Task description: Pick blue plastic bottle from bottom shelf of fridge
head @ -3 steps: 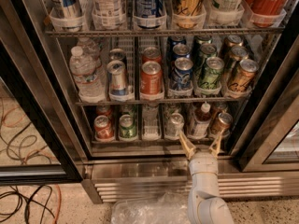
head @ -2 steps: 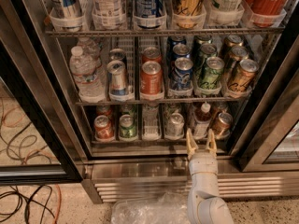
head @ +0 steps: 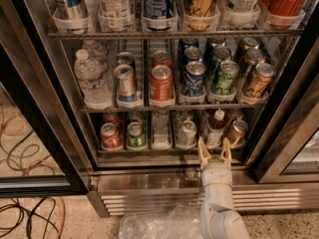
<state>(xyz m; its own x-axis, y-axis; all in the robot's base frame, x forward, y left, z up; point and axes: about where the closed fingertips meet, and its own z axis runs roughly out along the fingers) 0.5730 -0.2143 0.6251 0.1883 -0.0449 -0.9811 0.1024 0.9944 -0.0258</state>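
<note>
The fridge (head: 47, 148) stands open with its black frame and steel base. On the bottom shelf (head: 164, 156) the blue plastic bottle (head: 216, 128), small with a white cap, dark contents and pale label, stands in the second lane from the right. My gripper (head: 215, 151) is just in front of and below the bottle, at the shelf's front edge. Its two tan fingers (head: 203, 153) are spread apart and hold nothing. The bottle's lower part sits between and behind the fingertips.
A red can (head: 109, 136), a green can (head: 135, 135), a silver can (head: 187, 132) and a brown can (head: 236, 131) share the bottom rack. A large water bottle (head: 90, 78) and several cans fill the middle rack. Crumpled clear plastic (head: 159, 224) and cables (head: 22, 218) lie on the floor.
My gripper has stayed in place and its fingers have drawn a little closer together. The bottle and cans have not moved.
</note>
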